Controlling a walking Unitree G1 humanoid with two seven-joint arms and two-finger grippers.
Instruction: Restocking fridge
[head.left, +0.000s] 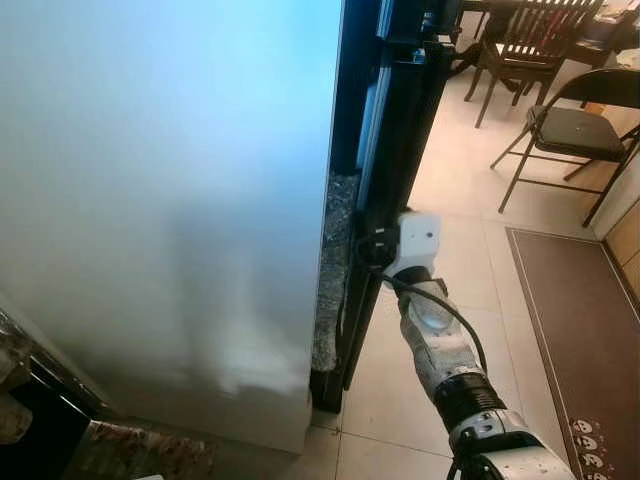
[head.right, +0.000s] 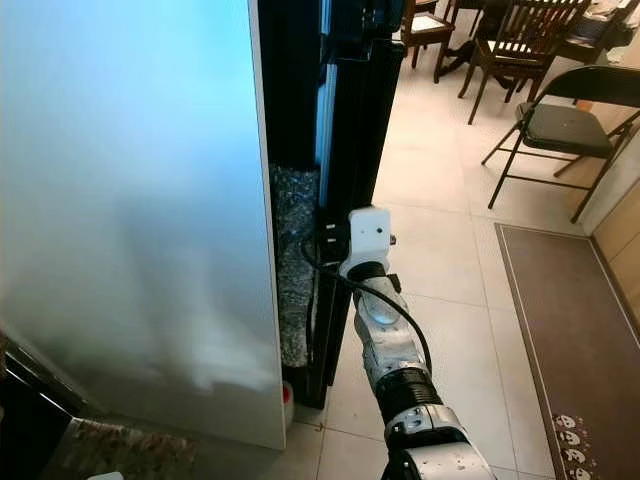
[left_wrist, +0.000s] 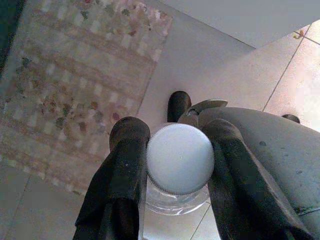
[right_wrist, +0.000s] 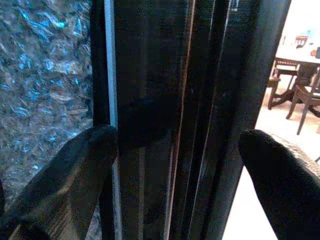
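Below, the left hand (left_wrist: 172, 165) grips a white-capped bottle (left_wrist: 180, 159).

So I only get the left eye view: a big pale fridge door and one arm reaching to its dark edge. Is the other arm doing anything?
Observer: Yes. The left gripper is shut on a clear bottle with a white cap.
Operator: Where is that?
Observer: Over the tile floor, next to a patterned rug.
Operator: And is the right one gripping that edge?
Observer: Not yet. The right gripper is open, its fingers spread either side of the dark door edge.
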